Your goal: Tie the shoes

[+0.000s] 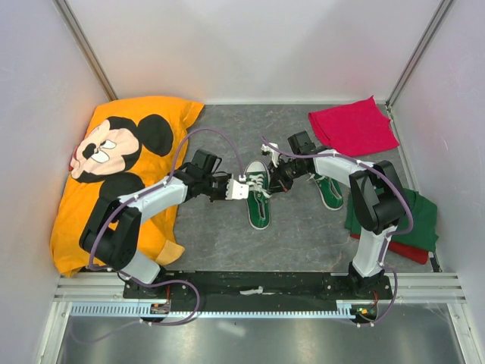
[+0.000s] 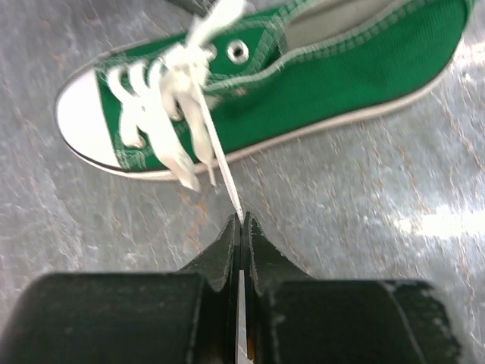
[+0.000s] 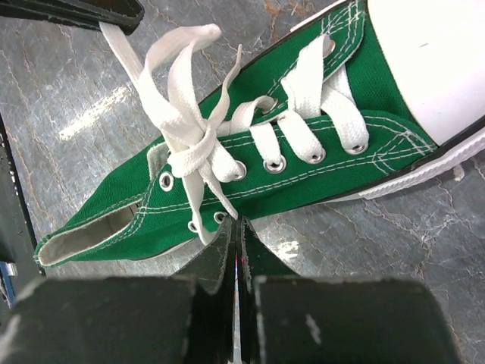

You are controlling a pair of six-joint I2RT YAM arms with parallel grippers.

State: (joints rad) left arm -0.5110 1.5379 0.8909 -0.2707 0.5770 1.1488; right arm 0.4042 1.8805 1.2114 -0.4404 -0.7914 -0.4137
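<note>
Left gripper (image 2: 241,225) at nine o'clock, right gripper (image 3: 236,225) at three: I am clenching both on shoe (image 2: 341,83) laces (image 2: 198,114), probably for tightening.

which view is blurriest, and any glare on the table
left wrist: shoe and laces softened by blur, bright glare on the table; right wrist: laces crisp, small glare patch on the table; top external: even light, sharp, soft shadows

Shoe (image 2: 356,68): matt green woven canvas; toe cap (image 2: 79,114), smooth white rubber; laces (image 3: 182,129), flat white woven cloth; eyelets (image 3: 274,164), shiny metal. Bench (image 2: 364,197): matt grey, mottled. Left end effector (image 2: 241,226), right end effector (image 3: 235,227): matt black plastic.
</note>
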